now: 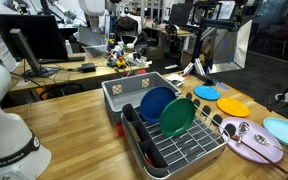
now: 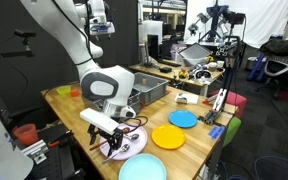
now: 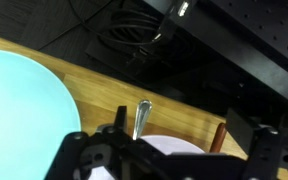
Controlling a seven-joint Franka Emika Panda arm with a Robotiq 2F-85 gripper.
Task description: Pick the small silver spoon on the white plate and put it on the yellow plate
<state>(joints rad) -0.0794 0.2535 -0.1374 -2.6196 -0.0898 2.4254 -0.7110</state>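
Note:
The white plate lies near the table's corner, beside the yellow plate and a pale blue plate. Silver spoons lie on it; one short shiny spoon is at its edge. In the wrist view a silver spoon handle sticks out over the white plate's rim. My gripper hovers over the white plate, beside the yellow plate. Its black fingers are spread wide with nothing between them.
A grey dish rack holds upright blue and green plates. A small bright blue plate lies beyond the yellow one. The pale blue plate is close beside the gripper. A brown handle lies on the white plate. The table edge is near.

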